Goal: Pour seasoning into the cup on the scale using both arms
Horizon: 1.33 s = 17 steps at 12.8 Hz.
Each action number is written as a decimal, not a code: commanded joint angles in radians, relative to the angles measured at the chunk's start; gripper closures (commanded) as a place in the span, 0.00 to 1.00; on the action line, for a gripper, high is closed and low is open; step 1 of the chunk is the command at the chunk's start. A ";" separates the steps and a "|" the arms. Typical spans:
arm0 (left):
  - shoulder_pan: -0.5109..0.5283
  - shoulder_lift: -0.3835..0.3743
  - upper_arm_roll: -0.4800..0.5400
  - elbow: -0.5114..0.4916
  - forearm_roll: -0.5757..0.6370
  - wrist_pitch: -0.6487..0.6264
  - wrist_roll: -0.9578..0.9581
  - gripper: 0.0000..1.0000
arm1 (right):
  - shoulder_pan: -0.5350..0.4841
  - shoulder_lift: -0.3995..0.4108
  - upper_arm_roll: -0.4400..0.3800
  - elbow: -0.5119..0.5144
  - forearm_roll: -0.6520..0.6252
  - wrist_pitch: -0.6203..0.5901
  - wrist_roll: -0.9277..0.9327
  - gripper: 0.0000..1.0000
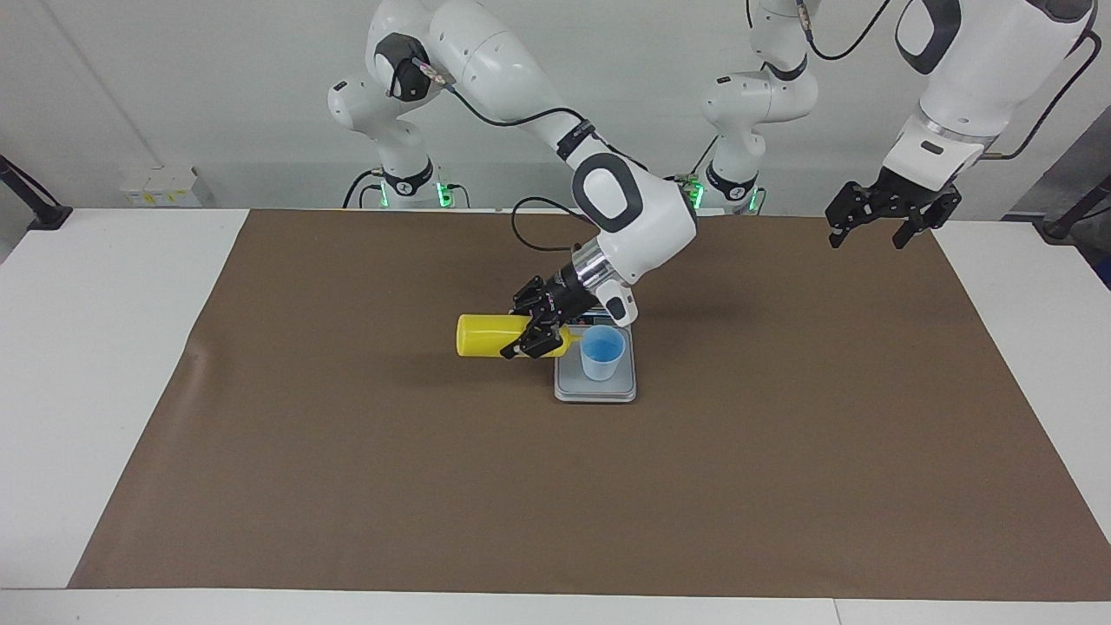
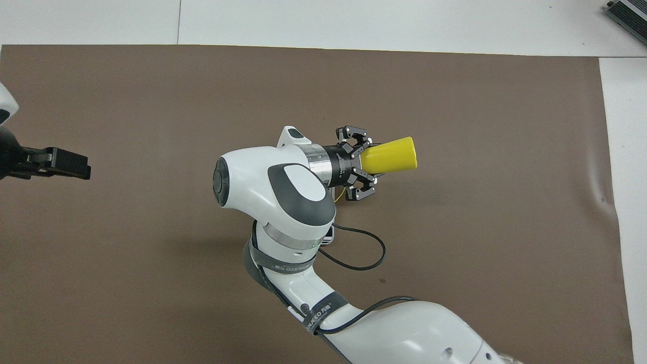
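At the right arm's end of the scene, the white jointed right arm (image 1: 486,69) reached out from its base over the brown paper mat (image 1: 347,486) toward the middle of the table. Its black two-fingered right gripper (image 1: 540,328) was clamped around the neck end of the yellow plastic squeeze bottle (image 1: 486,336), which it held on its side, roughly level, above the mat. The bottle's flat base pointed toward the right arm's end of the table and its nozzle end, hidden by the gripper, pointed toward the cup. In the overhead view the right gripper (image 2: 360,164) showed its links splayed to either side of the yellow bottle (image 2: 391,154), and the arm's wrist covered the cup and most of the scale.

Just beside the gripper, the flat rectangular silver-grey digital scale (image 1: 595,388) lay on the mat near the table's middle. The small light-blue tapered plastic cup (image 1: 602,352) stood upright on its grey weighing plate, open mouth up, close to the bottle's hidden nozzle.

Toward the left arm's end, the white left arm (image 1: 963,78) waited, raised. Its black left gripper (image 1: 872,236) hung in the air over the mat, jaws spread wide and holding nothing; in the overhead view the left gripper (image 2: 55,163) showed only partly at the frame's edge.
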 commanded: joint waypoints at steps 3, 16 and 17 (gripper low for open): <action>-0.002 -0.012 0.002 -0.004 -0.001 -0.017 0.008 0.00 | -0.160 -0.169 0.028 -0.110 0.200 0.010 -0.009 1.00; -0.005 -0.012 -0.007 -0.004 -0.001 -0.013 0.010 0.00 | -0.493 -0.548 0.027 -0.756 0.729 0.615 -0.162 1.00; -0.005 -0.012 -0.006 -0.004 -0.002 -0.013 0.007 0.00 | -0.515 -0.562 0.027 -0.802 0.761 0.676 -0.197 1.00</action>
